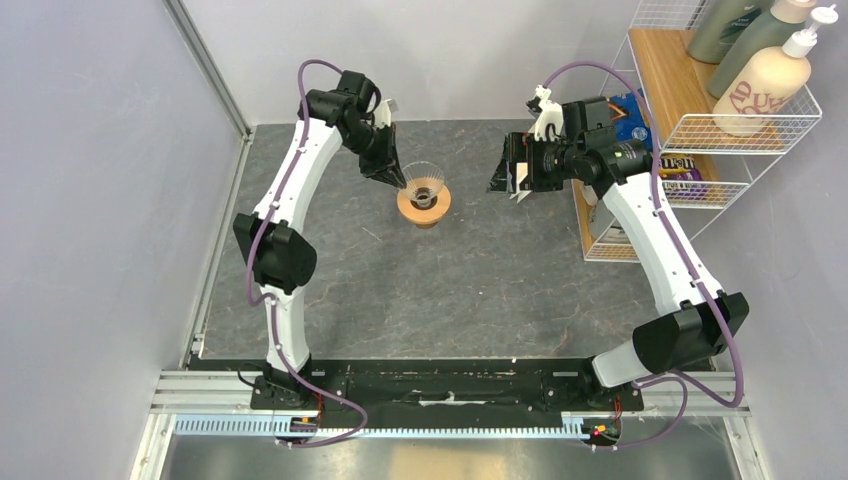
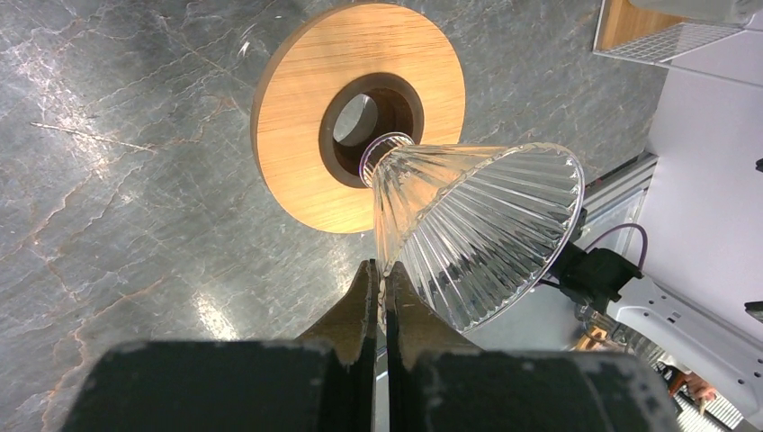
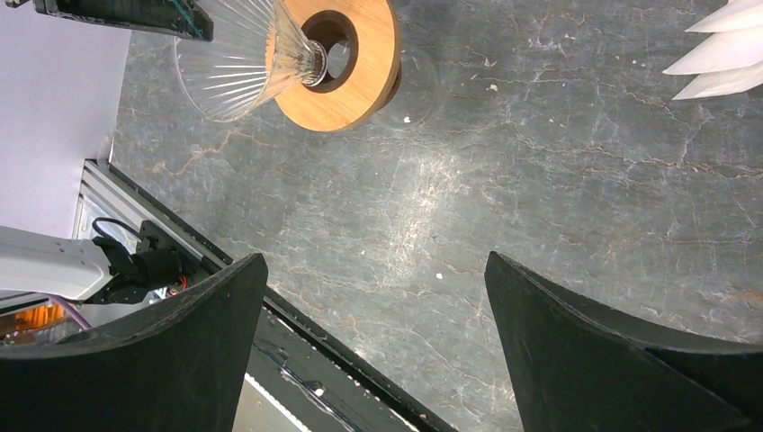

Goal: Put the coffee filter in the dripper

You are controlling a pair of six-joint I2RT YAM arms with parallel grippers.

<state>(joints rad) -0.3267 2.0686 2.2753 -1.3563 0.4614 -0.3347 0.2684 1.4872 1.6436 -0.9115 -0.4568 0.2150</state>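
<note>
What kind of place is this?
Probably a lab test bench, not a real kitchen: left arm and right arm bolted to a metal rail, plain walls boxing in a stone-look table, a wire rack of bottles.

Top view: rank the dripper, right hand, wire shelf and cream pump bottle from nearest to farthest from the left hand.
1. The dripper, pinched at its glass rim by the left hand.
2. The right hand, mid-table, to the right.
3. The wire shelf, right edge.
4. The cream pump bottle, shelf top, far right.

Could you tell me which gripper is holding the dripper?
The left gripper, shut on the rim of the dripper; the right gripper is open and empty.
</note>
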